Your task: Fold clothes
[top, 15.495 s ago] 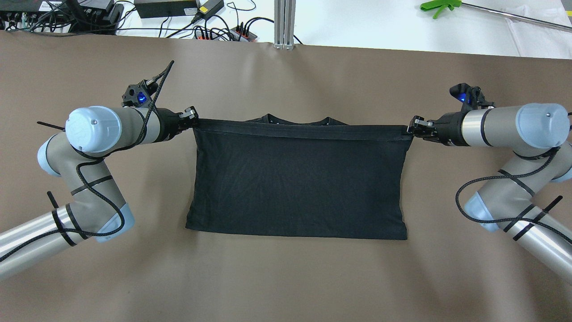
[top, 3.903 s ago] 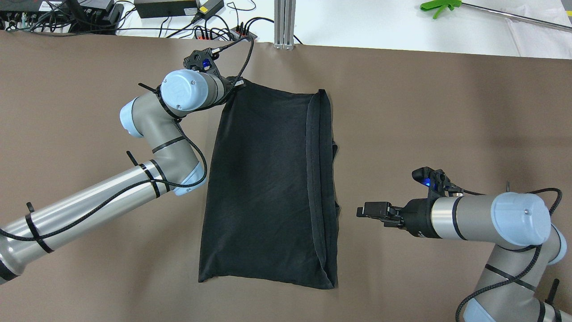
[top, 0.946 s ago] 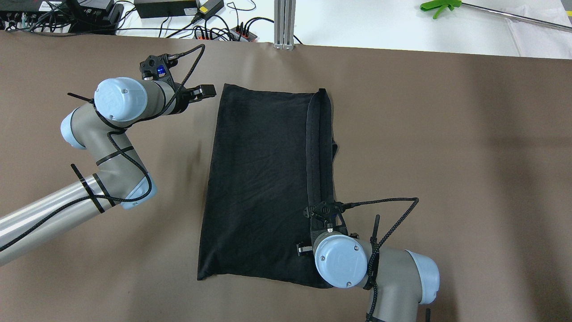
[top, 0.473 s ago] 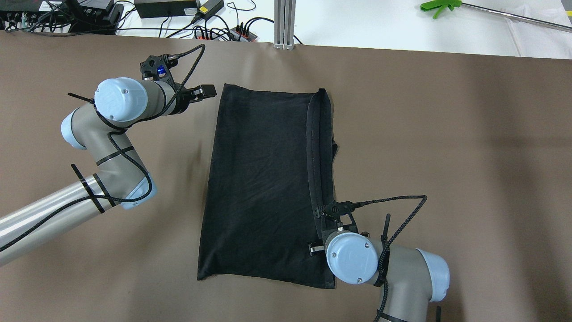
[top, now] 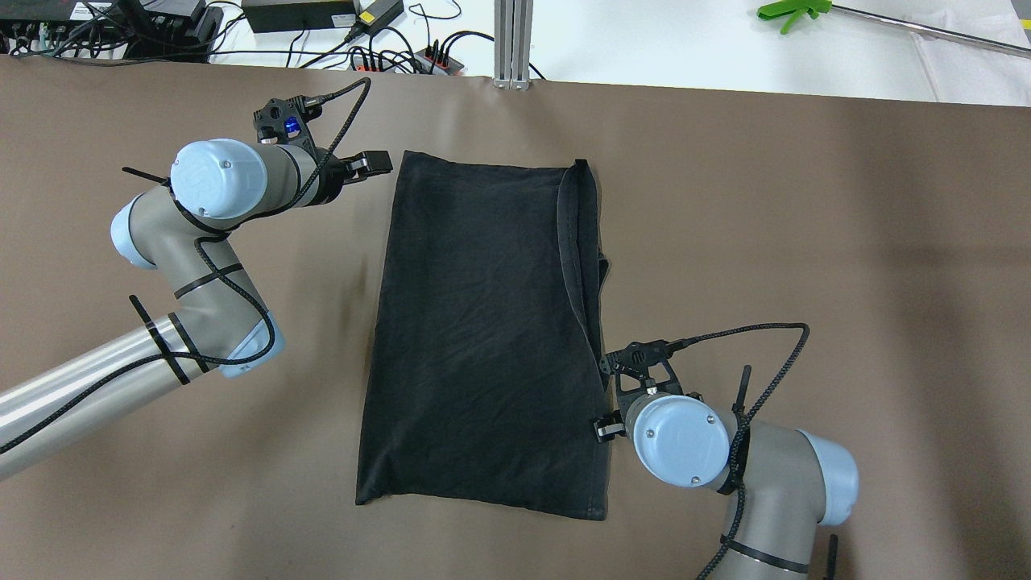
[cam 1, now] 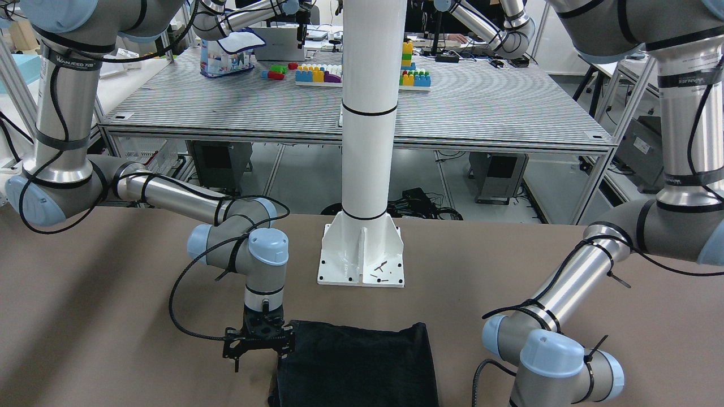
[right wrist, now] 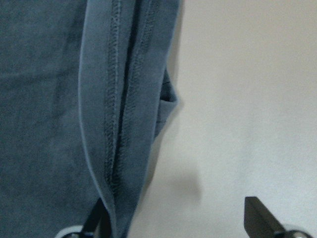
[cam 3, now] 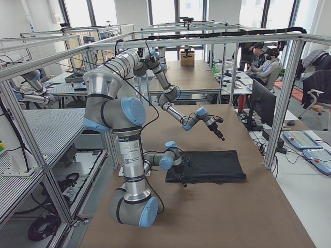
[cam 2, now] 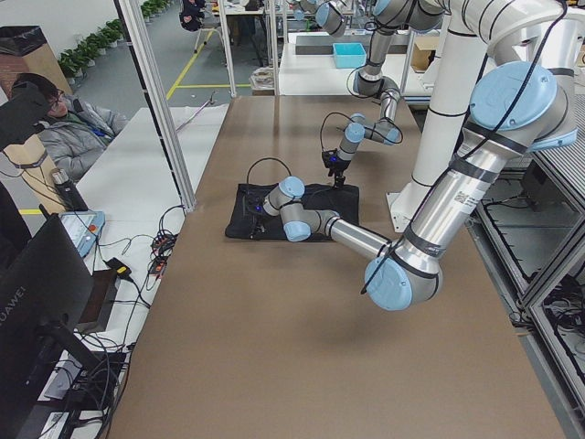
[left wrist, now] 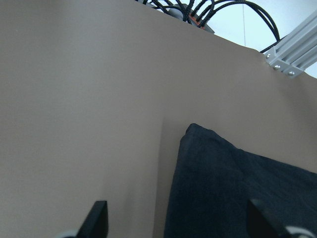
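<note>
The clothes point(top: 483, 322) are one black piece lying flat on the brown table, long side running away from me, with a doubled hem along its right edge. My left gripper point(top: 385, 161) hovers open just off the far left corner; in the left wrist view that corner point(left wrist: 198, 136) lies ahead of the spread fingers point(left wrist: 98, 218). My right wrist point(top: 681, 439) hangs over the near right edge, pointing down. My right gripper point(right wrist: 181, 218) is open, its left finger point(right wrist: 99, 223) tucked at the hem point(right wrist: 119, 124) and the other over bare table.
The white pillar's base plate point(cam 1: 362, 254) stands behind the clothes' near edge. Cables and power strips point(top: 387, 56), an aluminium post point(top: 513, 40) and a green tool point(top: 793, 12) lie beyond the far edge. People sit past the table's far side point(cam 2: 64, 119).
Over the last second my right arm slid right, from over the cloth to its right edge, and the hem's lower part bowed right with it. The left arm stayed still.
</note>
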Available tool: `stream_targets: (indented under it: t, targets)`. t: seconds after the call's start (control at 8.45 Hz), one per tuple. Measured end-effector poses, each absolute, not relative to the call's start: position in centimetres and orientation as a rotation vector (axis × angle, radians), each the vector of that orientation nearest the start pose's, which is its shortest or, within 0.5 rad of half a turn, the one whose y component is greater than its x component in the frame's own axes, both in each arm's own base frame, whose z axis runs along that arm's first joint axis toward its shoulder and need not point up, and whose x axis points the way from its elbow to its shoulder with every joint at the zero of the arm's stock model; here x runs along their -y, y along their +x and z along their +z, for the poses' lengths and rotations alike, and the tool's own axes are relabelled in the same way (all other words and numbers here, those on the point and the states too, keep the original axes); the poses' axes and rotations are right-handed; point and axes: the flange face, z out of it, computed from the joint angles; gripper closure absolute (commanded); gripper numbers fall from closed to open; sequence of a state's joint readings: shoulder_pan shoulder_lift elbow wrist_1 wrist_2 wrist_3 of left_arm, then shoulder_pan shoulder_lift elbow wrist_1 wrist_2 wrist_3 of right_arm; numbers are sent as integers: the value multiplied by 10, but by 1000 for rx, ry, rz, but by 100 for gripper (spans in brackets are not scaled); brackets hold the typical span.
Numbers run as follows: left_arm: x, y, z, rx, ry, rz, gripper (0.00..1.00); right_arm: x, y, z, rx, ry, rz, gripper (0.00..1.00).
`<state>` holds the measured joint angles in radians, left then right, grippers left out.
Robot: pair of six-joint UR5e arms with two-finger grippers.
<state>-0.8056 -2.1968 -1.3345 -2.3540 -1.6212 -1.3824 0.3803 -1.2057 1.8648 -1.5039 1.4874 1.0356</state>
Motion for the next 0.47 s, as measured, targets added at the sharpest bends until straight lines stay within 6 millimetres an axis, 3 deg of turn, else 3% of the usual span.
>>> stream_targets:
  t: [0.24, 0.47]
  targets:
    - [622, 420, 301, -1074, 529, -517, 0, 357, -492, 340, 627, 409, -121, 6]
    - [621, 419, 299, -1076, 530, -518, 0, 363, -481, 325, 677, 406, -114, 6]
